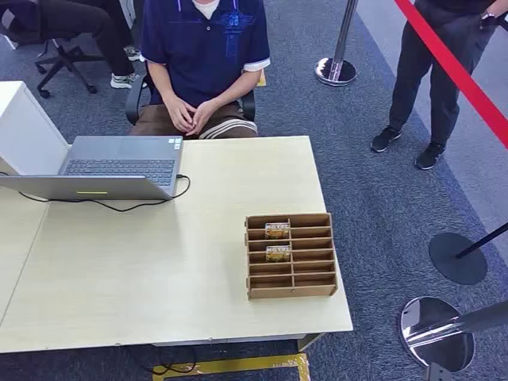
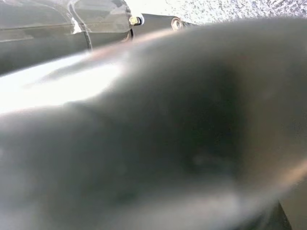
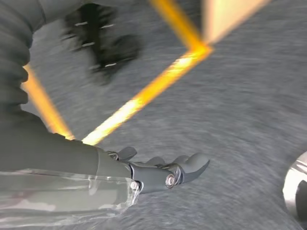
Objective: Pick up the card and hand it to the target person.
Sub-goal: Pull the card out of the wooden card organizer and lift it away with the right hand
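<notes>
Two cards with orange-and-white print stand in the left slots of a brown wooden card rack (image 1: 290, 292) on the right part of the pale table (image 1: 150, 262): one card (image 1: 277, 228) near the back, another card (image 1: 278, 253) two slots closer to me. A person in a dark blue shirt (image 1: 203, 48) sits behind the table's far edge, hands clasped in the lap. In the right wrist view my right hand (image 3: 159, 172) hangs over grey carpet, fingers stretched out, holding nothing. The left wrist view is blurred and dark; a small part of my left hand (image 2: 155, 21) shows, its fingers hidden.
An open grey laptop (image 1: 120, 167) with a black cable sits at the table's back left. Chrome stanchion bases (image 1: 437, 329) (image 1: 336, 70) and a red belt (image 1: 455, 71) stand to the right. Another person (image 1: 443, 79) stands beyond the belt. Yellow floor tape (image 3: 145, 96) runs below.
</notes>
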